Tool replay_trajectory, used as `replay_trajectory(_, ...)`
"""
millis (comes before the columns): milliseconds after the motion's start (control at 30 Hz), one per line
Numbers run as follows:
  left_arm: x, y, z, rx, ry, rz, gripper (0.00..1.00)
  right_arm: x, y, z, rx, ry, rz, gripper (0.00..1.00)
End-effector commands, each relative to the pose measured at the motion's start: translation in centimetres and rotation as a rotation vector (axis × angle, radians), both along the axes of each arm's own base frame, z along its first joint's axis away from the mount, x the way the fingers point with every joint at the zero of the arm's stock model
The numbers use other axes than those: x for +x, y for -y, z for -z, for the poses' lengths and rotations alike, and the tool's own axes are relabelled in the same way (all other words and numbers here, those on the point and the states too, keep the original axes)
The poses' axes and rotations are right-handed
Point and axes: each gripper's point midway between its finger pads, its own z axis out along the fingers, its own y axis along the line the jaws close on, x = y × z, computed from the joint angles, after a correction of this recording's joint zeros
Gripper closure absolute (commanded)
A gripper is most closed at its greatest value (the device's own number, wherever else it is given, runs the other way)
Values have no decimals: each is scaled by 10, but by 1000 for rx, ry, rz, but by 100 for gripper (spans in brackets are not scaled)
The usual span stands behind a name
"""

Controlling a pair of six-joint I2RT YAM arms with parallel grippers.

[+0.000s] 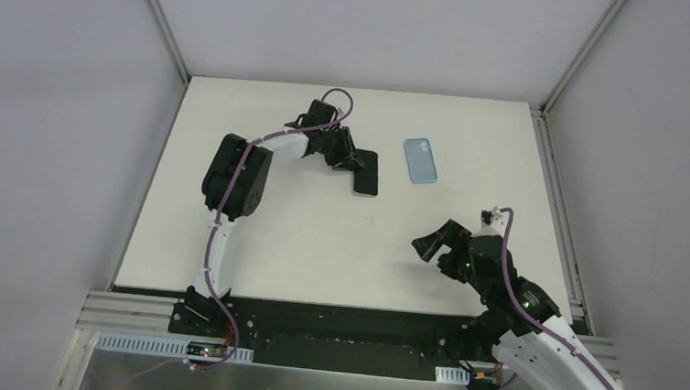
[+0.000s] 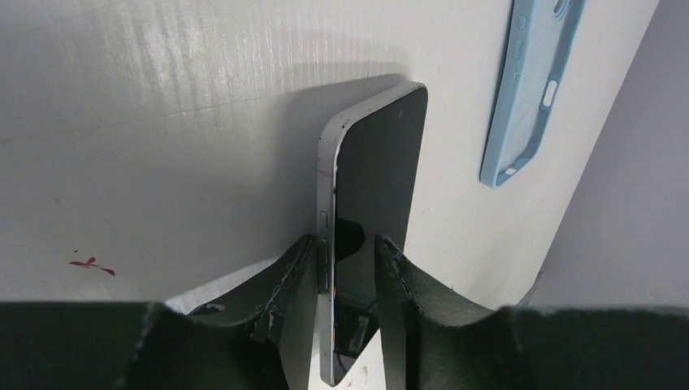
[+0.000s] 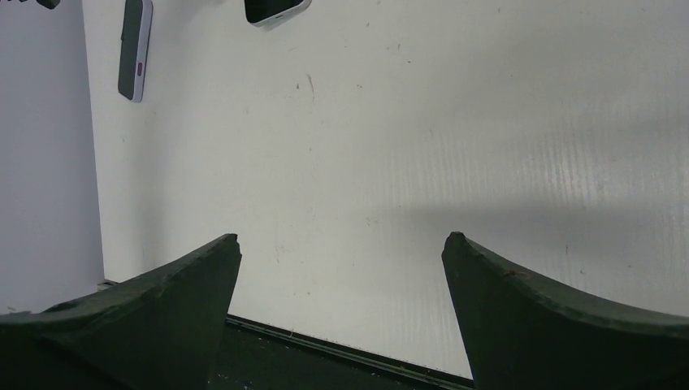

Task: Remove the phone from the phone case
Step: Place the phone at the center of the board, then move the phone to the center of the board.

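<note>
The dark phone [image 1: 367, 173] is out of its case, at the far middle of the table. In the left wrist view the phone [image 2: 382, 162] lies flat, one edge between my fingers, with its metal side and buttons showing. My left gripper [image 1: 351, 161] [image 2: 343, 238] straddles the phone's left edge. The left finger [image 2: 296, 276] touches its side. The right finger is over the phone's screen. The empty light-blue case [image 1: 421, 160] [image 2: 528, 89] lies flat to the phone's right. My right gripper [image 1: 431, 248] [image 3: 341, 244] is wide open and empty over bare table.
The white table [image 1: 255, 244] is closed in by grey walls on three sides. A black strip and metal rail [image 1: 332, 327] run along its near edge by the arm bases. A small red mark [image 2: 91, 264] is on the table near the phone.
</note>
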Motion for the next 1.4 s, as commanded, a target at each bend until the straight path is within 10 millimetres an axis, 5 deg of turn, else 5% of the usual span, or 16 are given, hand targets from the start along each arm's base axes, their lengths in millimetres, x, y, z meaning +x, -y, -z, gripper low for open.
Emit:
replay_trajectory(0,5,-5,-34,-17,81,10,66,4,2,-18,14,39,16,1)
replay_trajectory(200,1,-15,-35,0,88,6,50,4,3,-19,13,39,17,1)
replay_trajectory(367,0,-47,-47,44,140,-25,41,4,2,-17,11,37,16,1)
replay_trajectory(500,13,-89,-62,64,147,-171,41,5,3,-16,7,39,16,1)
replay_trajectory(600,20,-146,-71,131,157,-370,41,5,3,-17,7,44,15,1)
replay_trajectory(833,1,-256,-74,321,149,-646,41,6,1,-18,10,53,8,1)
replay_trajectory(1100,-4,-307,-82,602,216,-616,42,9,1,-19,4,55,10,1)
replay_trajectory(1367,-13,-356,-48,585,40,-716,44,12,-6,-24,26,60,-4,1)
